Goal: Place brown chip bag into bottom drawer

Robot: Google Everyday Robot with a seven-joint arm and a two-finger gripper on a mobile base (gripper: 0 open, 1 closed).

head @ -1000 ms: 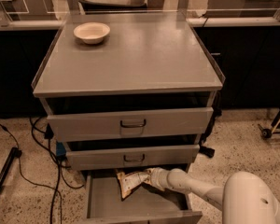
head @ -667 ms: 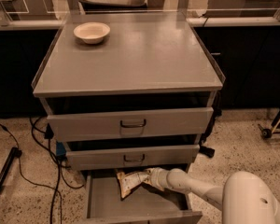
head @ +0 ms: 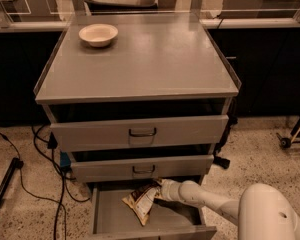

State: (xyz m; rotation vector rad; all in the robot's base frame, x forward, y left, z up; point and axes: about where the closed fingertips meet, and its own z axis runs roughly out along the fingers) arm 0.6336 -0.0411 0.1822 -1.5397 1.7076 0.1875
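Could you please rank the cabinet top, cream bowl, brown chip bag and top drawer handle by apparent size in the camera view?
1. cabinet top
2. brown chip bag, at the gripper in the bottom drawer, and cream bowl: look alike
3. top drawer handle

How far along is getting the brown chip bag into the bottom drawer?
Done: the bottom drawer is open and the brown chip bag sits tilted inside it. In hand: the gripper is in the drawer at the bag's upper end; whether it grips the bag, I cannot tell. Left: release if needed and pull the arm clear.
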